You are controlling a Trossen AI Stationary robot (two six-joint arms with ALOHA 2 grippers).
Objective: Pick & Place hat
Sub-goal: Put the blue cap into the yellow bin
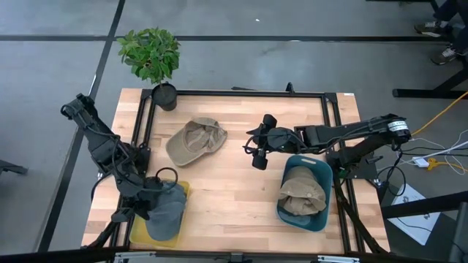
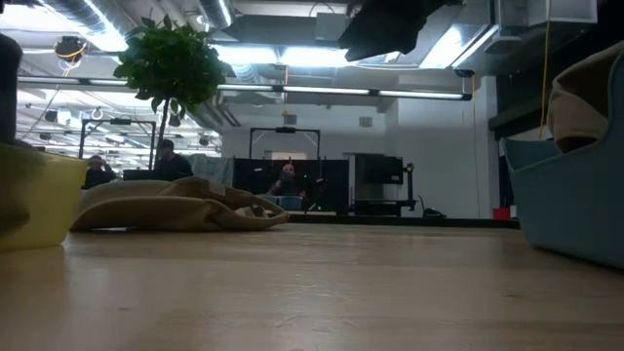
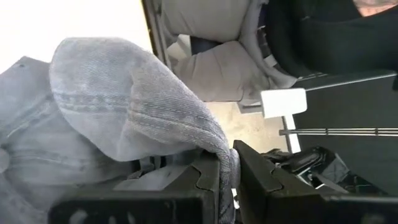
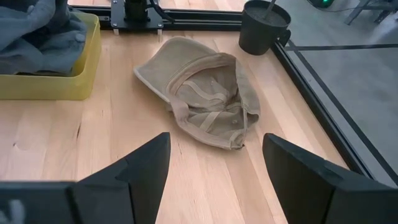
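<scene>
**Grey hat pinched over yellow bin**

Grey denim hat point(image 3: 130, 106) sits clamped in the left gripper point(image 3: 227, 180) above the yellow bin point(image 1: 139, 230). Right gripper point(image 4: 214, 165), fingers spread wide and empty, hovers near the tan hat point(image 4: 202, 99) lying mid-table.

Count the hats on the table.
3: a tan hat lying loose mid-table, a tan hat in the blue bin, a grey hat over the yellow bin.

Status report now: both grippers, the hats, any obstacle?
Left gripper shut on grey hat over yellow bin. Right gripper open beside tan hat. Nothing between them.
</scene>
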